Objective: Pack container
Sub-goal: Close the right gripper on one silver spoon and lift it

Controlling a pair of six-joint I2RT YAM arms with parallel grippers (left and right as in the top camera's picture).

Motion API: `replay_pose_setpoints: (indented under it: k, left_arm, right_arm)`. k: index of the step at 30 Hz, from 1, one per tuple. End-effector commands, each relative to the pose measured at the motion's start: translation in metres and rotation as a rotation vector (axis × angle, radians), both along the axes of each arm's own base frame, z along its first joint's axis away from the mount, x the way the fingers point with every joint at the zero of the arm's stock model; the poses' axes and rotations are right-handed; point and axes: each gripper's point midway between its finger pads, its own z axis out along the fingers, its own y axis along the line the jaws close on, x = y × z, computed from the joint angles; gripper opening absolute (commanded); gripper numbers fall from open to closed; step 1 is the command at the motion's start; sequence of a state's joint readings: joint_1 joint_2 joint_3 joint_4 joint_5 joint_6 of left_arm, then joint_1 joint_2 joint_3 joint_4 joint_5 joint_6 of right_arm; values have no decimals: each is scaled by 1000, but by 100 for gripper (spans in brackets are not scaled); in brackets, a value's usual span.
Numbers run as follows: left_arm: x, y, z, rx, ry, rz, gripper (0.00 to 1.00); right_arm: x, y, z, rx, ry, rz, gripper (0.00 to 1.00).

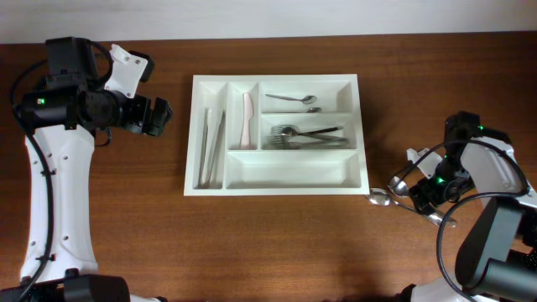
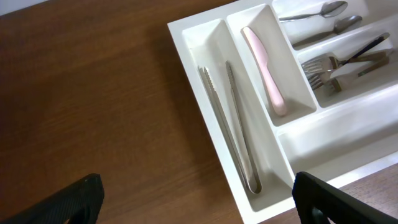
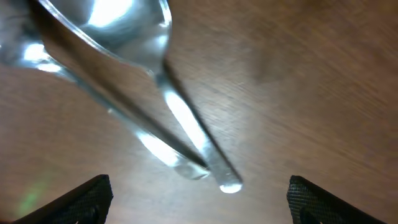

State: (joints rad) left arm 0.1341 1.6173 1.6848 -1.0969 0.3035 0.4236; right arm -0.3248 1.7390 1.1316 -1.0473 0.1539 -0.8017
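The main risk sits on the right. The loose spoons (image 1: 382,198) lie flat on the surface (image 1: 277,252), just off the lower right corner of the container (image 1: 289,170). In the right wrist view their polished handles (image 3: 186,130) overlap. It looks like more than 1 piece, though blur keeps me from counting. Closing here could catch 2 handles at once, or pinch 1 off-centre so that it pivots and drops on the way across. Metal lying this flat also offers little to get under, so the fingertips (image 3: 81,199) may scrape the wood or skid off the steel.

The container rests in the middle of the surface. Its 2 upright compartments hold tongs (image 1: 211,138) and a pink knife (image 1: 247,117). Small spoons (image 1: 289,99) and forks (image 1: 306,134) fill 2 of the 3 long ones, and the lowest long one is bare.

The right jaws stand wide apart, 1 fingertip at each bottom corner of the wrist view, with the handle ends between them. They grip nothing — whether anything brushes the metal I cannot tell. The left jaws are likewise spread wide and empty. They hang near the container's left wall but apart from it, and touch nothing visible.
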Motion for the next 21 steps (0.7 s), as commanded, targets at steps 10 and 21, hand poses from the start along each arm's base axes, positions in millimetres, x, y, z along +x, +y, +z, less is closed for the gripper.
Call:
replay_pose_setpoints:
  k: [10, 21]
  left_arm:
    - [-3, -2, 11, 1, -32, -16, 99]
    - [-3, -2, 11, 1, -32, -16, 99]
  right_arm:
    - [24, -8, -1, -25, -92, 8, 91]
    - [48, -5, -14, 11, -181, 38, 91]
